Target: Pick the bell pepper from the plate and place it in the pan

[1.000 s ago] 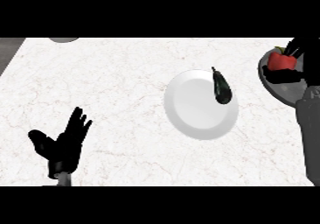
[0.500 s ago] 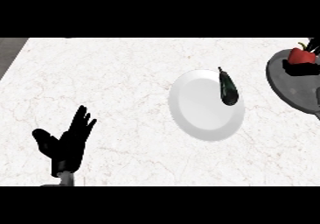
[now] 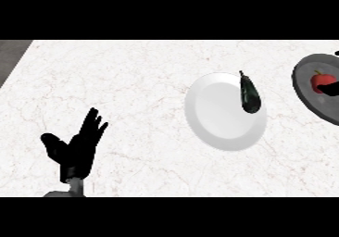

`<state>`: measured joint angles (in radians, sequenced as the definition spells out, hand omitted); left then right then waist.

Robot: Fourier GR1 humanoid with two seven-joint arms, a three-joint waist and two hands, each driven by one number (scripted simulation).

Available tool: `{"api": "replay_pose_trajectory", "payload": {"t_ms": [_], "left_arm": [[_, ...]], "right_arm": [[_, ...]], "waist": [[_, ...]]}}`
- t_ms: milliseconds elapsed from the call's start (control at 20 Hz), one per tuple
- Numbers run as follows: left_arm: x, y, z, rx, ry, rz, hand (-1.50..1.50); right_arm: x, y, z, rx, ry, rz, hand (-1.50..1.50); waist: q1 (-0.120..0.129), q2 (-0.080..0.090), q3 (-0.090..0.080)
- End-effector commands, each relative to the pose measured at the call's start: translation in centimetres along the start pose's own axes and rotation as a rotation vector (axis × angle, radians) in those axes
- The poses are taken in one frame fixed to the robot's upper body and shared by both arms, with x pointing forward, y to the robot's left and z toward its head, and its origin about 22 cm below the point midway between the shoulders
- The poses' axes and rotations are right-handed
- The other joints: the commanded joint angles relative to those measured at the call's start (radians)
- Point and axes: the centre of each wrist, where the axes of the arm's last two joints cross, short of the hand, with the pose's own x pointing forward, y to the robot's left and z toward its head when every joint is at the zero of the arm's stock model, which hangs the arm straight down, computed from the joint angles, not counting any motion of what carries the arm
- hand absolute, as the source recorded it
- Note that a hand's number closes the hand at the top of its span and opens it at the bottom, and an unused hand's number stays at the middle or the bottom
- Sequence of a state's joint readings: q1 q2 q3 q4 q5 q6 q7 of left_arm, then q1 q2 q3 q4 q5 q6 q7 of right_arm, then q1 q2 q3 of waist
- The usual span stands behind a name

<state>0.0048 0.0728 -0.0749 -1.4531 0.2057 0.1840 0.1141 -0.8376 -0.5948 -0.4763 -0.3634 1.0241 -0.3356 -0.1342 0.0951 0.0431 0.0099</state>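
The red bell pepper (image 3: 321, 79) lies inside the grey pan (image 3: 314, 102) at the right edge of the head view. Only a black sliver of my right hand (image 3: 334, 88) shows there, over the pan and just right of the pepper; the rest is cut off by the edge. The white plate (image 3: 216, 118) sits right of centre, with a dark elongated object (image 3: 249, 95) lying on its right part. At the lower left, my left hand (image 3: 76, 148) rests open, fingers up, far from the plate and pan.
The white marble counter (image 3: 131, 78) spreads left of the plate. Its left edge runs diagonally at the upper left corner, with dark floor (image 3: 7, 55) beyond it.
The pepper has moved right and down into the pan. My right hand, earlier around the pepper, now shows only as a sliver at the right edge. The left hand stays put.
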Motion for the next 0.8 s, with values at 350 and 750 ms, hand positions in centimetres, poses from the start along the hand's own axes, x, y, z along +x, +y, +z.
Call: {"api": "replay_pose_trajectory", "payload": {"t_ms": [350, 750], "left_arm": [[-0.5, -0.2, 0.3, 0.015, 0.037, 0.001, 0.00], [-0.3, 0.3, 0.2, 0.027, 0.041, 0.018, 0.00]], "right_arm": [[1.4, -0.4, -1.0, -0.065, -0.077, -0.502, -1.50], [-2.9, -2.4, -0.7, 0.000, -0.082, -0.909, -1.50]], "waist": [[-0.003, -0.003, 0.005], [-0.037, -0.011, 0.000]]}}
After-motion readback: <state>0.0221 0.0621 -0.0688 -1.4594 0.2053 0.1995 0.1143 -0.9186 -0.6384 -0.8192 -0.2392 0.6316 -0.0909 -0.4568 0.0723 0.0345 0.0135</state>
